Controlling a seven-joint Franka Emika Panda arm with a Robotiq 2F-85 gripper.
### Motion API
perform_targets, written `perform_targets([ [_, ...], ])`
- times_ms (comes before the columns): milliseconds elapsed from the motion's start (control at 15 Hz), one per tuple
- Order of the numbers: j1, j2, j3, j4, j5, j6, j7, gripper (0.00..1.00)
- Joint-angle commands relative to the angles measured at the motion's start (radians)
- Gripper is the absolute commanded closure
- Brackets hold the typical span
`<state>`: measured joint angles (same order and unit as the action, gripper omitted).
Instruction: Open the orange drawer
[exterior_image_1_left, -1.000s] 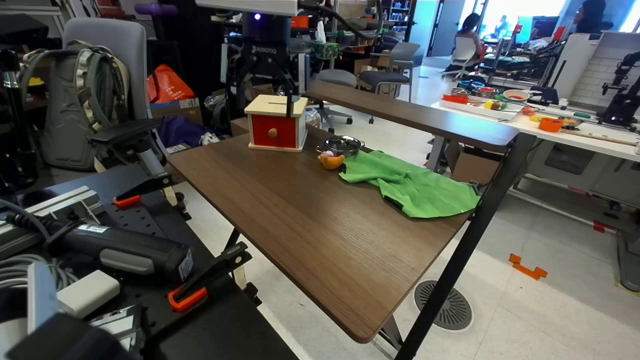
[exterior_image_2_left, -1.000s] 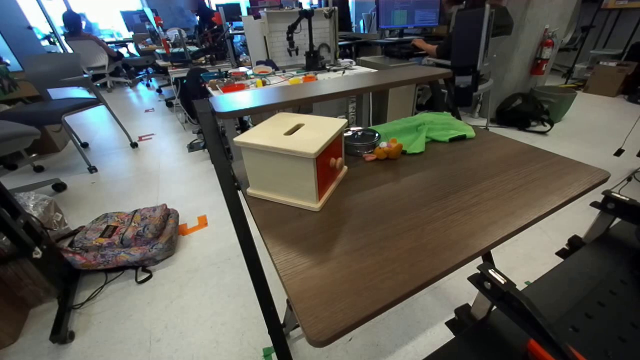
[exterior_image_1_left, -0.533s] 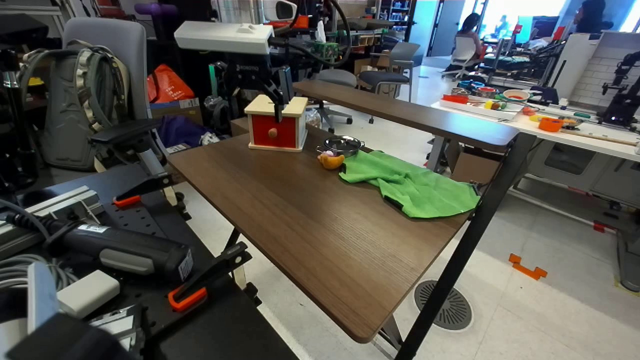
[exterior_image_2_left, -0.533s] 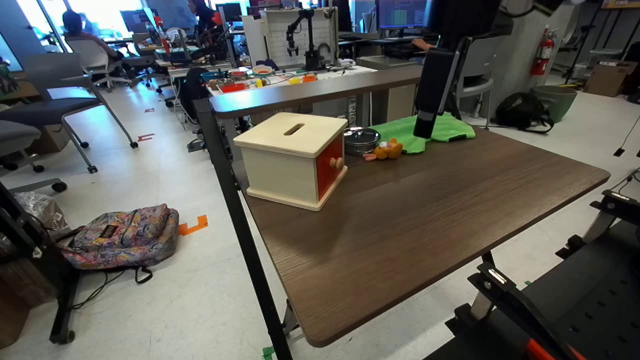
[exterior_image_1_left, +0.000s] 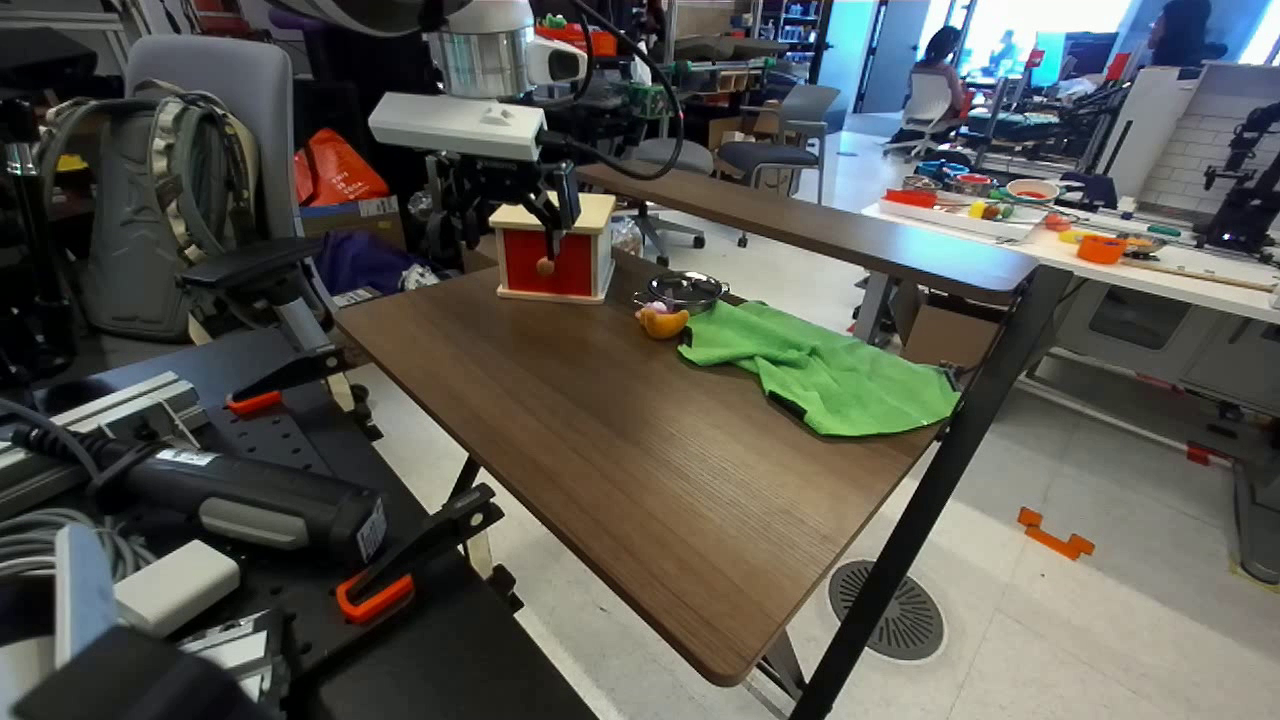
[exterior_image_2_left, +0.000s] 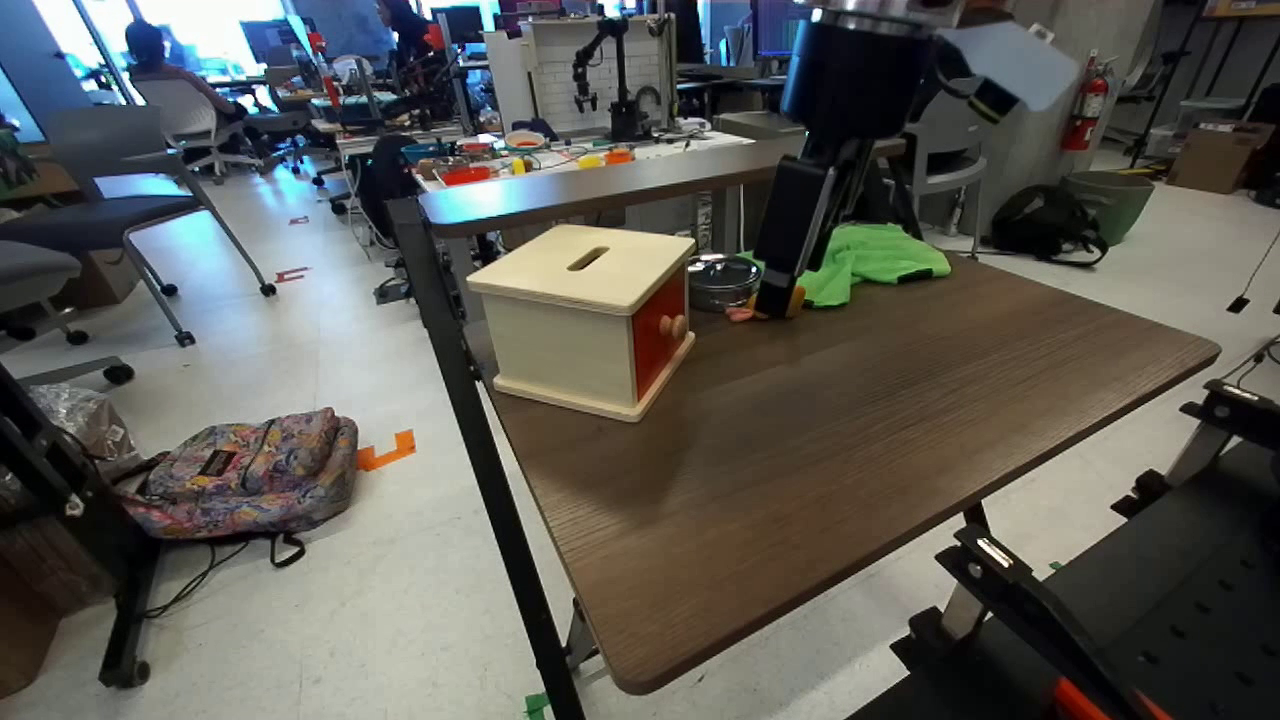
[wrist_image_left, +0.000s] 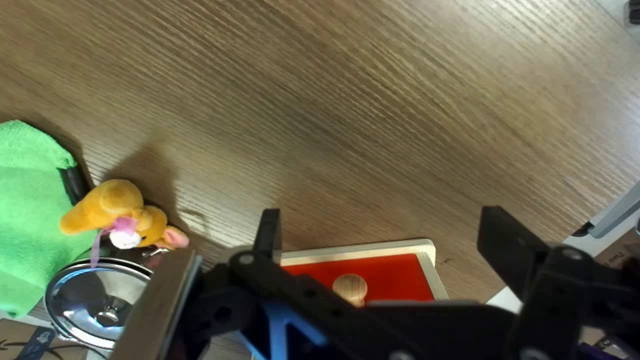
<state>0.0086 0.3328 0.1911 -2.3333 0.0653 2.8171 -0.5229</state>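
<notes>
Orange drawer (wrist_image_left: 395, 276), closed in wooden box (exterior_image_2_left: 560, 345) on desk (exterior_image_2_left: 900, 430) nr lidded pot (exterior_image_2_left: 720, 287), prob. light & stiff, rnd wooden knob (wrist_image_left: 350, 286) maybe slick so pinch its sides; claw (wrist_image_left: 382, 222) spread wide, holding nothing.

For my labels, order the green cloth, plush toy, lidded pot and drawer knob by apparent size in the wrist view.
Largest: green cloth, partly out of frame
Lidded pot and plush toy: too close to rank
Smallest: drawer knob

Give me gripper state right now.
Gripper: open, jaws wide apart, holding nothing; drawer knob not gripped.
</notes>
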Motion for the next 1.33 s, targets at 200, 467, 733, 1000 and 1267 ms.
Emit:
perform_targets([
  [200, 0.033, 0.117, -0.027, 0.075, -0.149, 0.127, 0.088, 0.00],
  [467, 0.027, 0.166, -0.013, 0.100, -0.203, 0.219, 0.123, 0.00],
  [733, 0.002, 0.223, 0.027, 0.130, -0.201, 0.279, 0.128, 0.00],
  [1000, -0.024, 0.278, 0.059, 0.170, -0.198, 0.292, 0.134, 0.00],
  [1267, -0.040, 0.314, 0.077, 0.204, -0.200, 0.296, 0.143, 0.00],
])
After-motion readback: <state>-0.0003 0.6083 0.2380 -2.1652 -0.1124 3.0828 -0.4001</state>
